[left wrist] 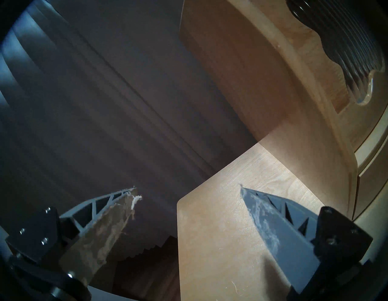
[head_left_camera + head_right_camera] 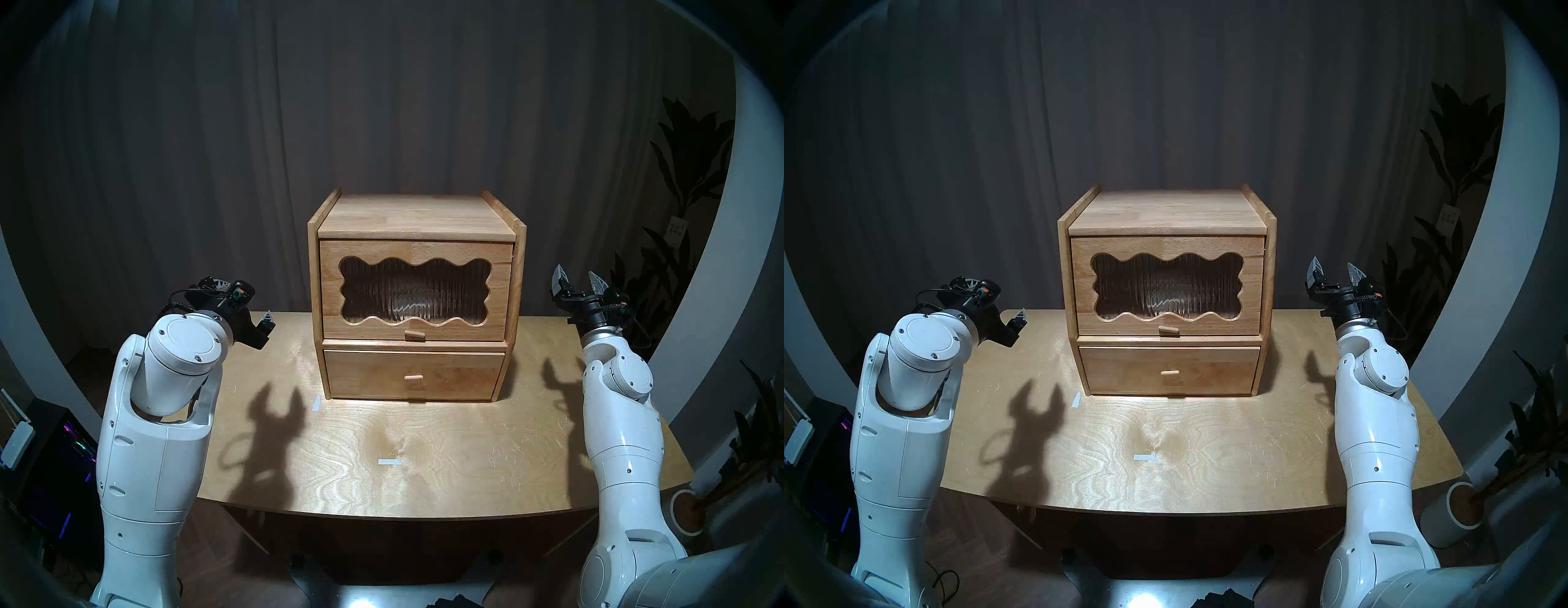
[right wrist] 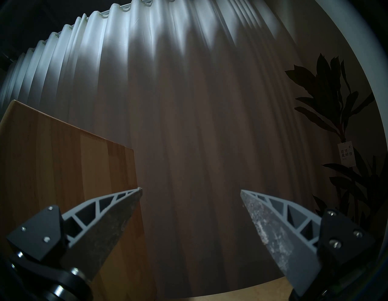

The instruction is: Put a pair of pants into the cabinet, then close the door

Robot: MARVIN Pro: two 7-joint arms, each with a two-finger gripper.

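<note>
The light-wood cabinet [image 2: 415, 218] stands at the back middle of the table, and its side wall [image 3: 63, 168] fills the left of the right wrist view. Its door [image 2: 500, 288], with a wavy ribbed-glass window and a small knob [image 2: 414, 335], lies flat against the front, shut. The pair of pants is out of view; the ribbed glass lets me make out nothing inside. My left gripper [image 2: 242, 299] hovers open over the table's back left corner, empty [image 1: 188, 188]. My right gripper [image 2: 578, 276] is raised to the right of the cabinet, open and empty [image 3: 190, 190].
Below the door sits a shut drawer [image 2: 413, 378] with its own knob. The wooden table [image 2: 424, 446] bears two small tape marks [image 2: 389, 462]. A dark curtain [image 2: 382, 106] hangs behind, and a potted plant [image 2: 679, 191] stands at the right.
</note>
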